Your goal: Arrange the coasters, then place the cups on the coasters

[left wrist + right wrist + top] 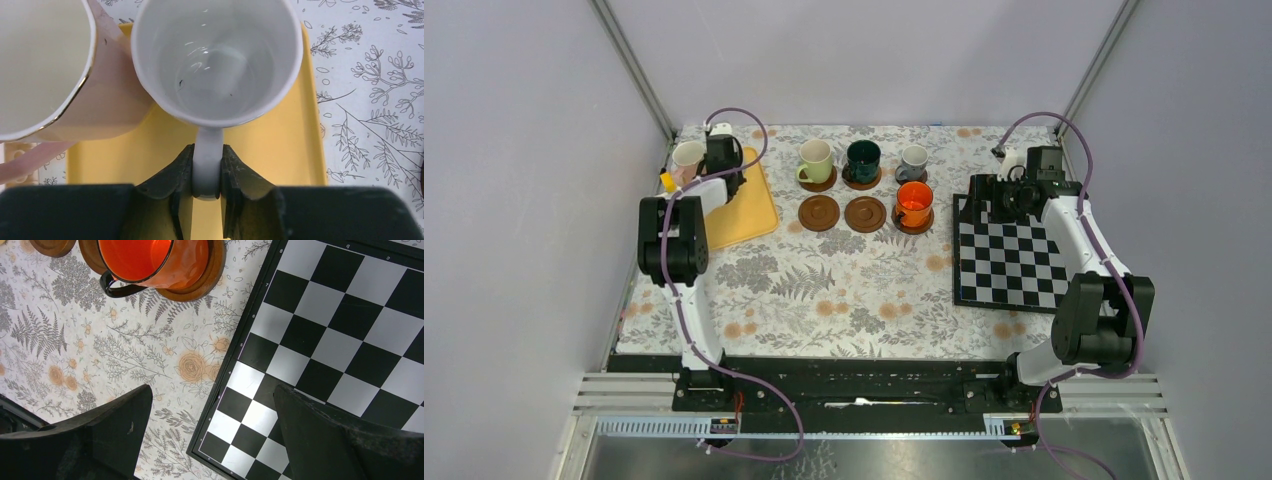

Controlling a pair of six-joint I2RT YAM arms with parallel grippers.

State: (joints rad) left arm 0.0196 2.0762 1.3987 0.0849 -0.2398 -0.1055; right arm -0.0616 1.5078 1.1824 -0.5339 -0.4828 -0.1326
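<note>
Left end effector [206,167] pinches white cup [215,60] by handle, pink cup [100,95] alongside; right end effector [212,392] spread.

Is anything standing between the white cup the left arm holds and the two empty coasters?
Nothing visible. Only patterned cloth lies between the tray and the empty coasters; the pink cup stands on the white cup's far side.
</note>
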